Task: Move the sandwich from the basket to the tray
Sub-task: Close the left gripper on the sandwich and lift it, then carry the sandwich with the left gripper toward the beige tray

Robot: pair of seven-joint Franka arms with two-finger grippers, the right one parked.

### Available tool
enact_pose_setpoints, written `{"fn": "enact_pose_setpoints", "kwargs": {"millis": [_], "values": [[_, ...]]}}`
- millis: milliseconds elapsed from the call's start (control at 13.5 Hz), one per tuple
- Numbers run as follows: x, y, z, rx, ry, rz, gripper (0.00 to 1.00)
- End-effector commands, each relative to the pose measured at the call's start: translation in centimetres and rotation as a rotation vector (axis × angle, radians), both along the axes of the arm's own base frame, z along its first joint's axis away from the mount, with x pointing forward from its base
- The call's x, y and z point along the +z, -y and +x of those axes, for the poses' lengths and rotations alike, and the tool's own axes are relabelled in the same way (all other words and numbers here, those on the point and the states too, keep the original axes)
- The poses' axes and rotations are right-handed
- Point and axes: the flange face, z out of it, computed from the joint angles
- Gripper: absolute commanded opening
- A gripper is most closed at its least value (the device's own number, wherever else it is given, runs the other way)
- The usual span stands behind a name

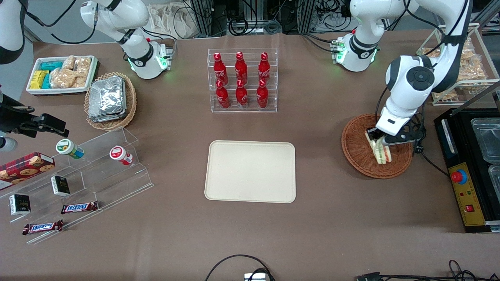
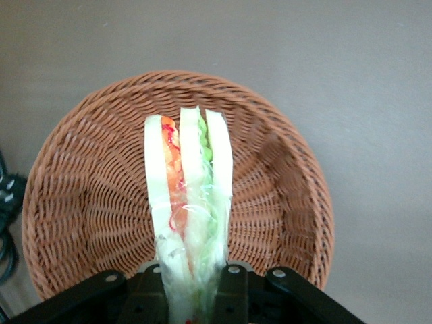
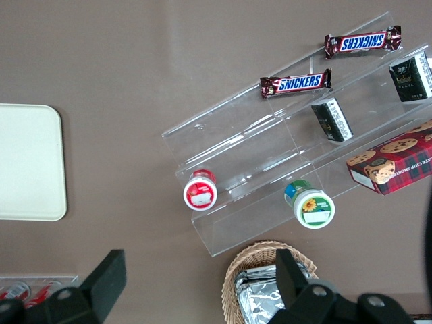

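Sandwich up close: three slices of white bread stood on edge, wrapped in clear film, orange-red filling in one gap and green lettuce in the other. Upright at the reddish-brown woven basket, toward the working arm's end of the bench. Claw at the basket too and closed on one end of the sandwich, black fingers pressed against the bread on both sides. Can't tell whether the sandwich's underside touches the wicker or hangs above it.

Cream-beige tray flat mid-bench, nothing on it, well apart from the basket.

Readable stuff: two Snickers bars on the clear stepped shelf at the parked arm's end, name printed plain as day. Red plaid cookie box with chocolate-chip cookies pictured on it, writing too small to make out. Six red bottles in a clear rack farther from the front camera than the tray, white script on them but not legible here. Two small jars with red and green lids, labels unreadable.
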Motion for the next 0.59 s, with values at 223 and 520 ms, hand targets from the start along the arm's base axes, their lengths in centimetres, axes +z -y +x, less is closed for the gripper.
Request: {"fn": "enact_pose_setpoints", "kwargs": {"millis": [223,520], "values": [[2.2,7.7,1.4,-0.197,0.02,-0.007,0.16],[3.3,13.9,2.9,-0.257,-0.005,-0.047,0.16]]}}
